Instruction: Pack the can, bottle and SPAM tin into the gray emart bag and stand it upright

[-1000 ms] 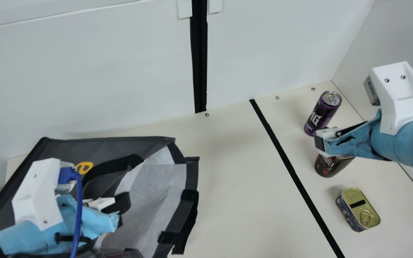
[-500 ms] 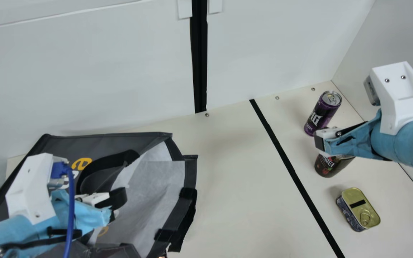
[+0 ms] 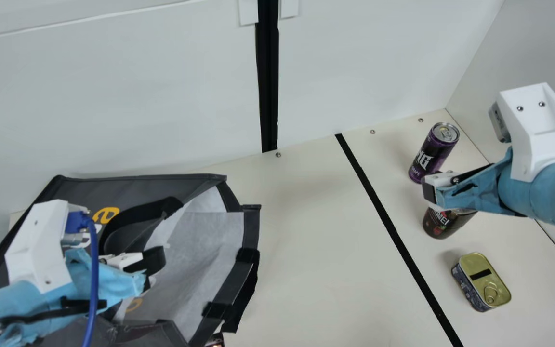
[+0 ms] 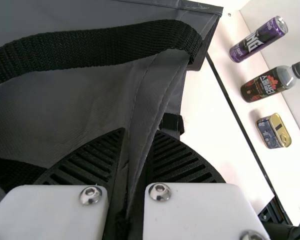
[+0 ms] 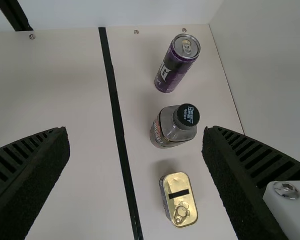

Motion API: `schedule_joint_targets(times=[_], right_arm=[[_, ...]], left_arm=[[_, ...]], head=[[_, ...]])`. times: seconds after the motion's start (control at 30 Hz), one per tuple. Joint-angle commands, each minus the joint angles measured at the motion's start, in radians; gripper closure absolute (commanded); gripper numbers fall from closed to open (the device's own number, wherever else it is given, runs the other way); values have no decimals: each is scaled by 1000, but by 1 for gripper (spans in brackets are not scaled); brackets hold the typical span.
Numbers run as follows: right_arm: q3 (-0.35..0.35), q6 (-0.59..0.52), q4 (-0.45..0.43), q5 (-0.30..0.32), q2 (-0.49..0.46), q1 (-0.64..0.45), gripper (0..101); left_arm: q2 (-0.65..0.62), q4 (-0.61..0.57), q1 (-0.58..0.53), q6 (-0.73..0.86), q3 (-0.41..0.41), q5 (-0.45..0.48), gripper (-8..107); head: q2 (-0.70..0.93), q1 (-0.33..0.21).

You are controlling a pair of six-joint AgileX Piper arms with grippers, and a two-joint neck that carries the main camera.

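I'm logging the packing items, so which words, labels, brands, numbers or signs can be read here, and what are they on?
"e", in yellow, on the gray bag.
"NG", in large white letters, on the purple can; its smaller print can't be read surely.
Bottle: print on label and cap, too small to quote surely.
Tin: side print too small to read.

In the main view, we count one bag (image 3: 198, 241) at eight o'clock; one can (image 3: 433, 153), one bottle (image 3: 441, 224) and one tin (image 3: 481, 282) from three to four.
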Motion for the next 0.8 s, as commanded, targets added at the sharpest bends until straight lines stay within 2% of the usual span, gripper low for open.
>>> schedule_joint_targets(times=[0.0,0.77], right_arm=[[0,0,0,0,0,0,6],[0,0,0,0,0,0,6]], left_arm=[[0,0,0,0,0,0,107],[0,0,0,0,0,1,107]], head=[[-1,-23],[-1,-23]])
